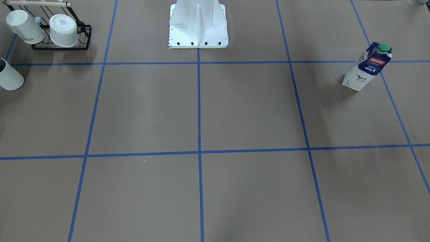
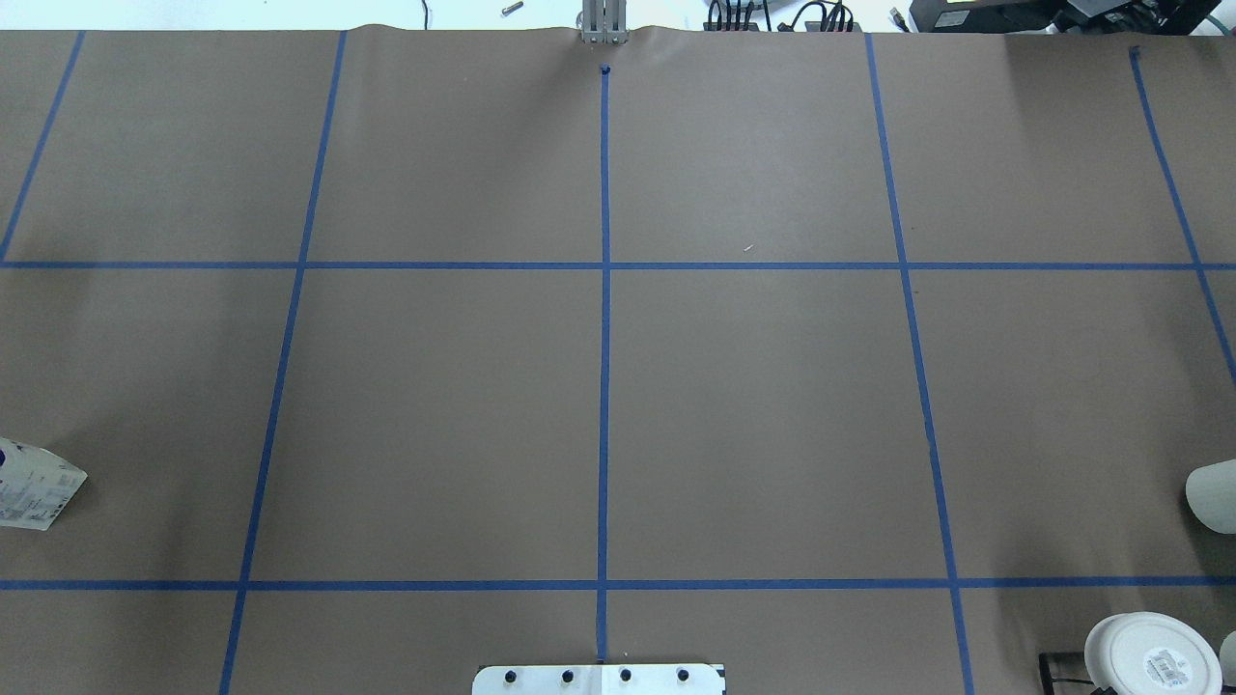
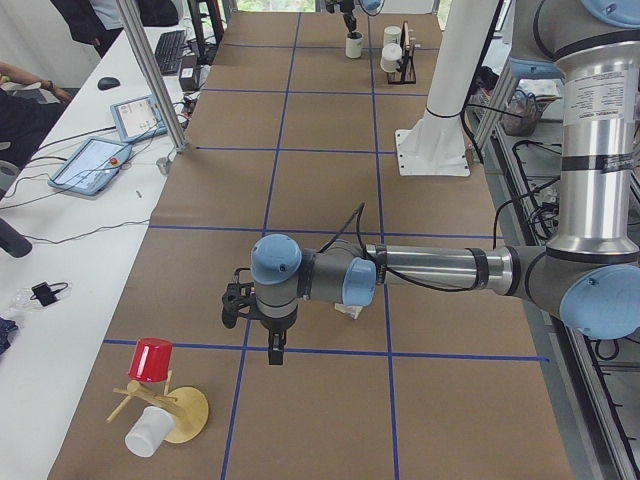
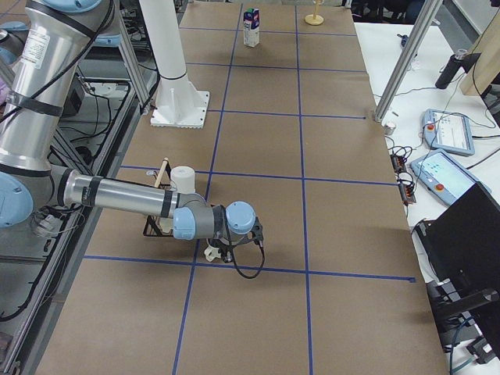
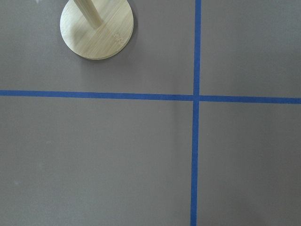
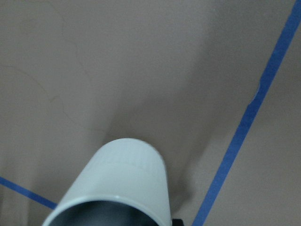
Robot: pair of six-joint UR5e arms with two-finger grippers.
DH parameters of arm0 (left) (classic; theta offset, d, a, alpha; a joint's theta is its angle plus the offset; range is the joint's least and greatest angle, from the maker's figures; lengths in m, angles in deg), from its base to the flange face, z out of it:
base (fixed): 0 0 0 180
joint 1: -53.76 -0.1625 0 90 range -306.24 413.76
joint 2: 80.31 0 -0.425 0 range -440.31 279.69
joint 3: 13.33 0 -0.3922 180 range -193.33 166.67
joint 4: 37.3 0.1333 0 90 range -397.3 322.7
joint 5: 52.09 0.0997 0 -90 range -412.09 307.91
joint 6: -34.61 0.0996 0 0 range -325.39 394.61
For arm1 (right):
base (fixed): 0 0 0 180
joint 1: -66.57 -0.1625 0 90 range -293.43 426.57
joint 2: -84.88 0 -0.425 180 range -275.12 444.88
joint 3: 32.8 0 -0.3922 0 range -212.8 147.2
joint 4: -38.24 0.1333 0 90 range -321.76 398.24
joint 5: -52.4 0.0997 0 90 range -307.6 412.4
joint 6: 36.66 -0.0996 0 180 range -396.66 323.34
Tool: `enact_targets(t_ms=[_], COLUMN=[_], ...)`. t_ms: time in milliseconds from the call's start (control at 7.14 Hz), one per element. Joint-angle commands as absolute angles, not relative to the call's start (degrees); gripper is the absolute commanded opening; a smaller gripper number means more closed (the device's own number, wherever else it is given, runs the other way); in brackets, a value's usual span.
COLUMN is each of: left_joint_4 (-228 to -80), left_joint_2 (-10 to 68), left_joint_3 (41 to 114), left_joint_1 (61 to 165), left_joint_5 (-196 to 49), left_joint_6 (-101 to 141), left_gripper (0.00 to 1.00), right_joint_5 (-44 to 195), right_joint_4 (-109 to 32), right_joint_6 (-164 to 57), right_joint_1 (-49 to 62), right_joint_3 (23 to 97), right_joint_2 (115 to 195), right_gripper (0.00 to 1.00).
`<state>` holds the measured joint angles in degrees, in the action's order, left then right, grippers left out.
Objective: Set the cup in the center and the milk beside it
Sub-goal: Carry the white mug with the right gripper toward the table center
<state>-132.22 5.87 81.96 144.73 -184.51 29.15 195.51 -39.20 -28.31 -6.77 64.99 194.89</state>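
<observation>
- Near the tabletop [image 1: 235,107] edge on the robot's right side, the cup [image 1: 8,75] is standing upright with its dark inside showing, just beside a black wire rack [image 1: 84,37] that is carrying 2 other white mugs.
- Far over on the robot's left side, the milk [image 1: 366,67] is standing upright with its green cap on top, well apart from the cup; the middle squares of the blue tape grid are lying between the 2.
- The right tool [image 4: 223,251] is hanging low over the tabletop beside the rack, and its wrist camera is looking down on the cup's rim and wall from close by. I cannot tell how far its jaws are parted or whether they are gripping anything.
- The left tool [image 3: 274,355] is pointing straight down above a blue tape line, near a wooden stand [image 3: 180,410] that is bearing a red cup [image 3: 152,358] and a white one. I cannot tell its jaw spacing either.
</observation>
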Motion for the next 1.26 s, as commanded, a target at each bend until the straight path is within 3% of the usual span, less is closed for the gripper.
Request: enact_targets(t_ms=[0, 280, 700, 1120], left_joint_4=[-132.22, -132.22, -132.22, -132.22], left_joint_2=[6.17, 6.43, 6.52, 6.52], left_joint_3=[82.03, 81.94, 82.12, 82.12], left_joint_1=[144.73, 144.73, 144.73, 144.73], left_joint_5=[-184.46, -184.54, -184.54, -185.68], left_joint_6=[28.98, 29.07, 28.98, 28.98], left_gripper=[0.98, 0.98, 0.98, 0.98], right_joint_5=[198.71, 200.31, 198.83, 190.36], right_joint_4=[-38.49, -39.97, -57.68, -60.37], right_joint_6=[-29.28, -31.99, -36.05, -58.03], right_joint_1=[-7.17, -12.69, -13.94, 0.67], right_joint_3=[66.77, 66.87, 66.35, 63.71], right_joint_2=[194.31, 186.53, 164.76, 144.88], right_gripper=[0.00, 0.00, 0.00, 0.00])
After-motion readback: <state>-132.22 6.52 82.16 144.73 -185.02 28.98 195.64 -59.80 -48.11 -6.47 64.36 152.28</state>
